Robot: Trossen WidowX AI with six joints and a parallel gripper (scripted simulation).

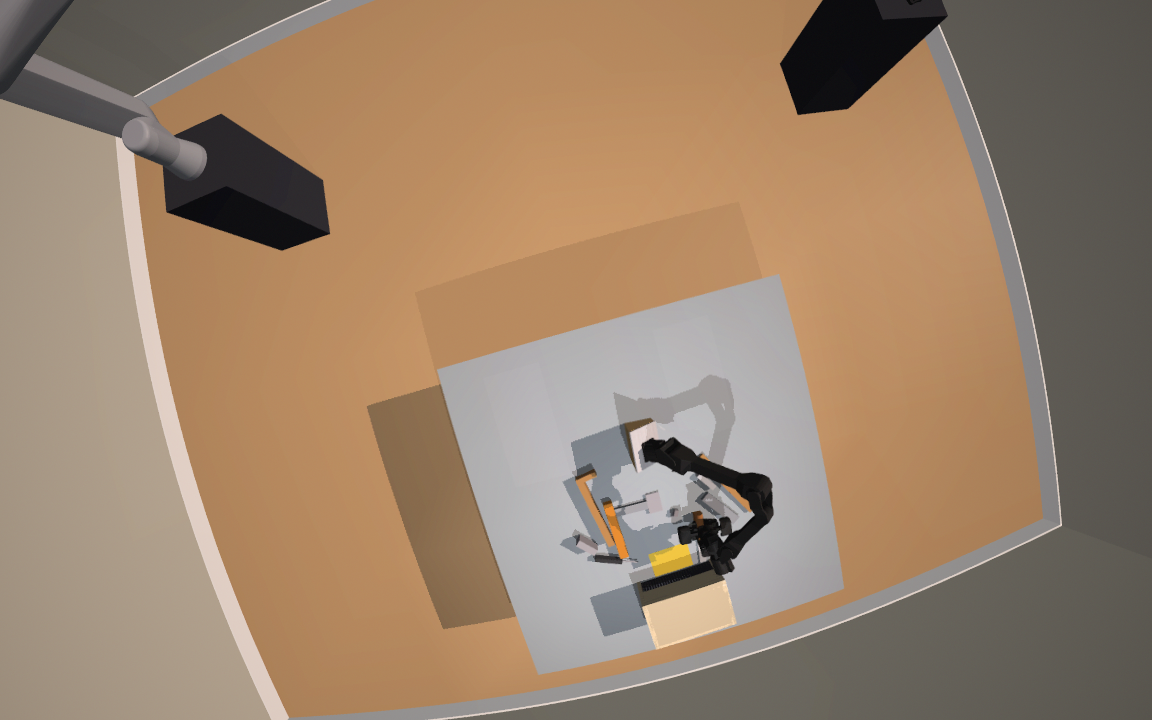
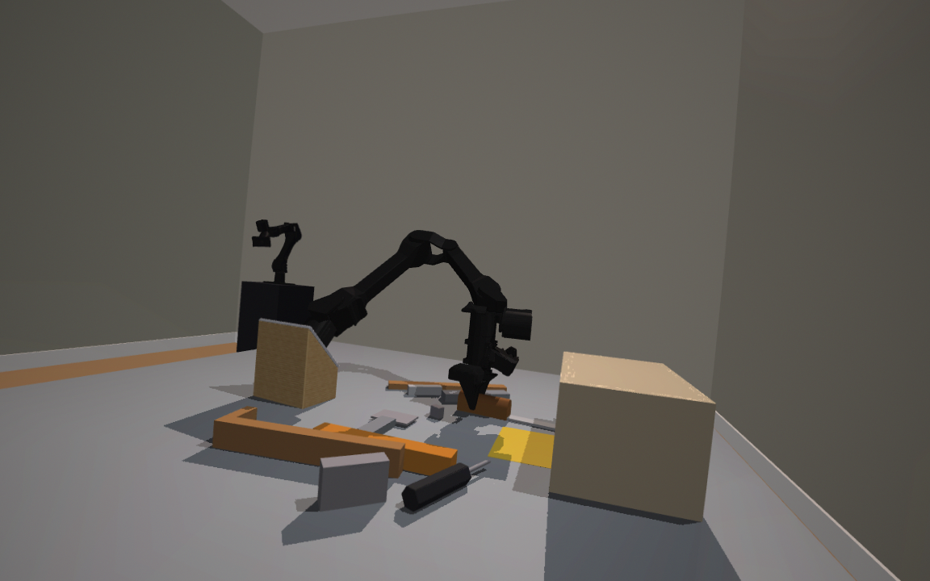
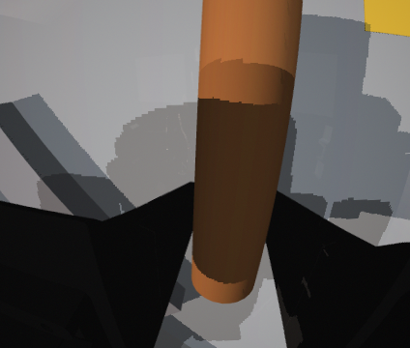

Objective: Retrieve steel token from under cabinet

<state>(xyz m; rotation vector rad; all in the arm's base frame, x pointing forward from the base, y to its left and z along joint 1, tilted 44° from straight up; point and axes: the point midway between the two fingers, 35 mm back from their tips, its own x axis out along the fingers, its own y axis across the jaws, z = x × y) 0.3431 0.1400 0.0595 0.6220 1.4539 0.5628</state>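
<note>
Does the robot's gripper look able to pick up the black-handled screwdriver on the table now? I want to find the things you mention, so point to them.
Probably not yet: the gripper (image 2: 473,404) (image 3: 231,195) is shut on an orange-brown handle (image 2: 495,407) (image 3: 244,159), which it should put down first. Nothing appears to cover the screwdriver (image 1: 605,558) (image 2: 437,486).
</note>
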